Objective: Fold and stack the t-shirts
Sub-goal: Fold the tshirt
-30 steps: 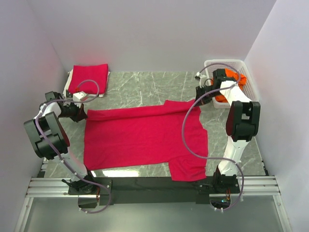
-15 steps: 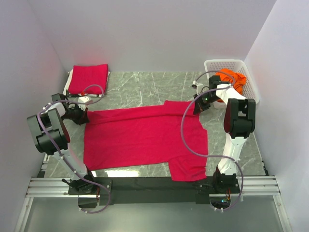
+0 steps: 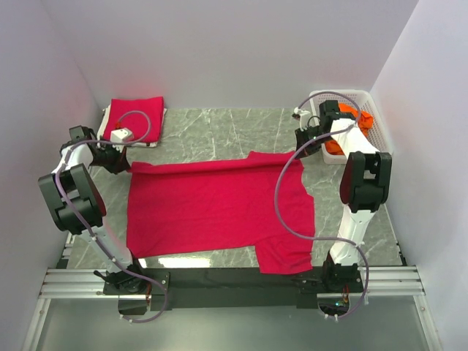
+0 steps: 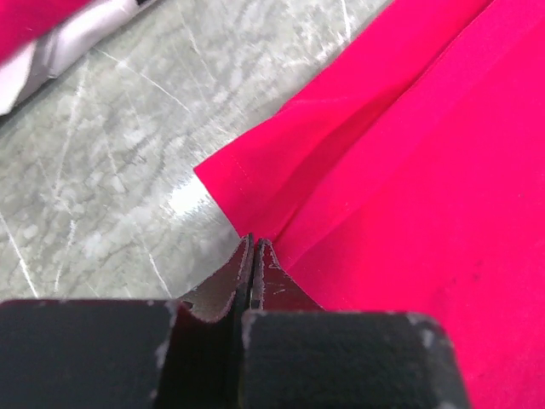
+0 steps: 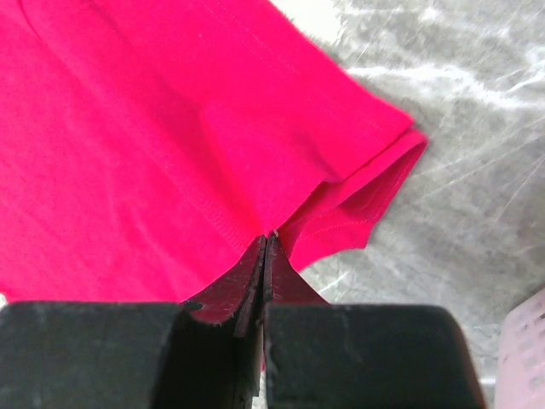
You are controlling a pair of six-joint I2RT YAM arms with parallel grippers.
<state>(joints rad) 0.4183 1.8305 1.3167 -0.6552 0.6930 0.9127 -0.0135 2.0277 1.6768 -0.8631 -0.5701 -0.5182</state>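
A crimson t-shirt [image 3: 219,208] lies spread across the middle of the marble tabletop [image 3: 219,131], its front flat and one sleeve reaching toward the near edge on the right side. Along its far edge the cloth is doubled into a narrow band that runs nearly the whole width.

The left gripper [image 3: 124,165] sits at the far left corner of that shirt. In the left wrist view its jaws are pressed tight together, right at the hemmed edge, and a crease in the red cloth runs straight into the tips, so it looks to be pinching the shirt there.

The right gripper [image 3: 300,151] is at the far right corner, by the other sleeve. From its own camera the jaws are likewise pressed together, with folds of the sleeve gathering at the tips, a pinch on the cloth. The sleeve's hemmed end is doubled over just beyond them, above bare marble.

In the far left corner a folded red t-shirt [image 3: 135,117] rests well apart from the spread one. In the far right corner stands a white lattice basket [image 3: 333,95], with an orange t-shirt [image 3: 363,119] bunched inside it, close behind the right arm.
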